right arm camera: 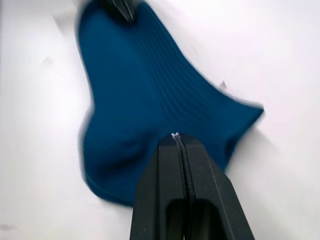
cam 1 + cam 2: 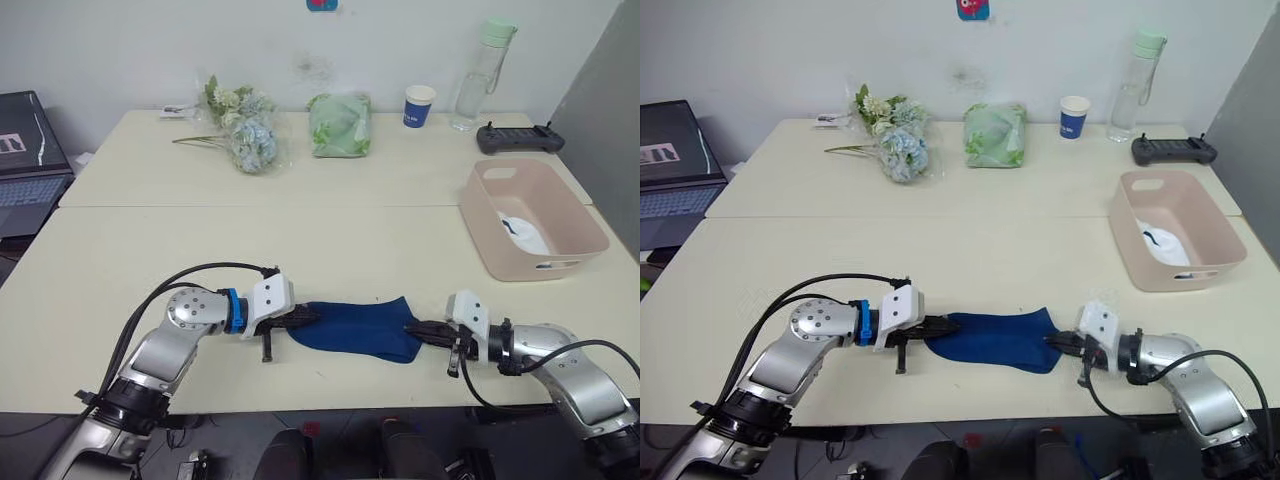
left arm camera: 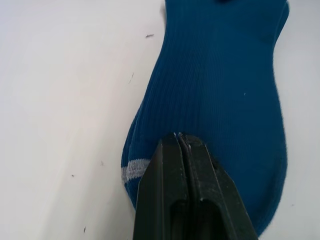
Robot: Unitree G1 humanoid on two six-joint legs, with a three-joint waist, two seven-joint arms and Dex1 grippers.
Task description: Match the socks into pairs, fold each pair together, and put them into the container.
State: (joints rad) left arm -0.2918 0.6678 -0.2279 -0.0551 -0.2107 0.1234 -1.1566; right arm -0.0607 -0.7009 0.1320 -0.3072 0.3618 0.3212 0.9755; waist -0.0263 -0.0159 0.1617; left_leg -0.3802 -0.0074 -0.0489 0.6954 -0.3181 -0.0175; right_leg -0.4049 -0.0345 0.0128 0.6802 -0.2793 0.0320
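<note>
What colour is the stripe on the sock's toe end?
Pale grey, on the navy sock; the left wrist view shows it best.

The navy sock (image 3: 215, 85) is a ribbed matt cloth, the table (image 2: 330, 250) looks smooth and matt, the pink container (image 2: 530, 215) seems a smooth plastic, and the black fingers (image 3: 185, 195) are perhaps hard, slightly glossy plastic.

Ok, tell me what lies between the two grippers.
The navy sock, stretched flat on the table between the left gripper and right gripper, each pinching one end.
</note>
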